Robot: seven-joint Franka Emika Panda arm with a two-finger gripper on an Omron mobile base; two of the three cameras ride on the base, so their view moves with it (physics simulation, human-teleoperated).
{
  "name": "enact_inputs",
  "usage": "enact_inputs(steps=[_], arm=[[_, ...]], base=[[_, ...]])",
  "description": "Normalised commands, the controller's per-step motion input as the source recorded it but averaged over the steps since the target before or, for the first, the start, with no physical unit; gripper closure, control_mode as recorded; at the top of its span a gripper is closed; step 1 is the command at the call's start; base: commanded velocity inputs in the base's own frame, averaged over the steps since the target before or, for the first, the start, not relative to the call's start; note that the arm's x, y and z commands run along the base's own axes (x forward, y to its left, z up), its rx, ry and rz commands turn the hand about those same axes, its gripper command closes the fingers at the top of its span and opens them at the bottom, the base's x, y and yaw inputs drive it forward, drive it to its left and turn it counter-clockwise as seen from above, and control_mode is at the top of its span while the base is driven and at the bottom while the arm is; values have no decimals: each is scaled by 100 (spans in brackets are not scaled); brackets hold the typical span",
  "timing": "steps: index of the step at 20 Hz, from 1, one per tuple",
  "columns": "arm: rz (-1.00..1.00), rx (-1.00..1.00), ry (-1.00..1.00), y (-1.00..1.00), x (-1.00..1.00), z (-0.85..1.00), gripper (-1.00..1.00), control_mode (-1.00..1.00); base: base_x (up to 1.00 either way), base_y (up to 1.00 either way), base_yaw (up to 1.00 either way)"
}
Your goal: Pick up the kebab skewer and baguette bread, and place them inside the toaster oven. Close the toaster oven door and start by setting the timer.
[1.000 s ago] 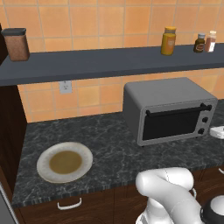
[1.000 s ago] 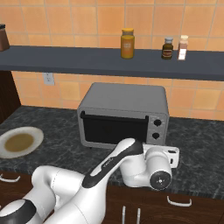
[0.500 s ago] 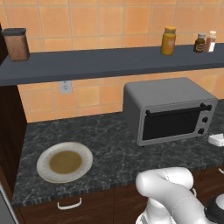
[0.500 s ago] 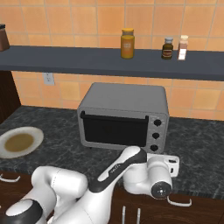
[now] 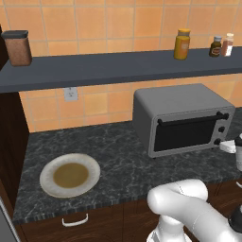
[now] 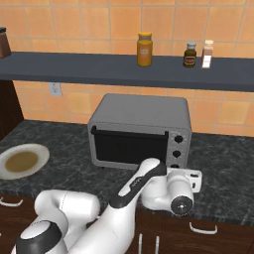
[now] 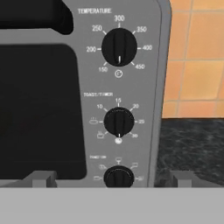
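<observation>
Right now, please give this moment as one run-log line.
toaster oven door: closed | gripper: faces knobs, jaws open | plate: bare

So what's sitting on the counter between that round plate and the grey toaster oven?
Nothing: in the left base view, only bare dark stone counter stretches between the plate and the toaster oven. The right base view agrees.
</observation>
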Motion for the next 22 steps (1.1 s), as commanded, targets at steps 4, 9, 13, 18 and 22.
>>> enact_inputs(steps=[4, 9, 13, 18, 22], arm=[[0, 0, 0, 0, 18, 0, -100, -100], [0, 0, 0, 0, 4, 0, -100, -100], [0, 0, 0, 0, 15, 0, -100, -100], [0, 0, 0, 0, 14, 0, -100, -100], [0, 0, 0, -1, 11, 0, -100, -100]], base=[[0, 0, 0], [0, 0, 0], [0, 0, 0], [0, 0, 0], [0, 0, 0]])
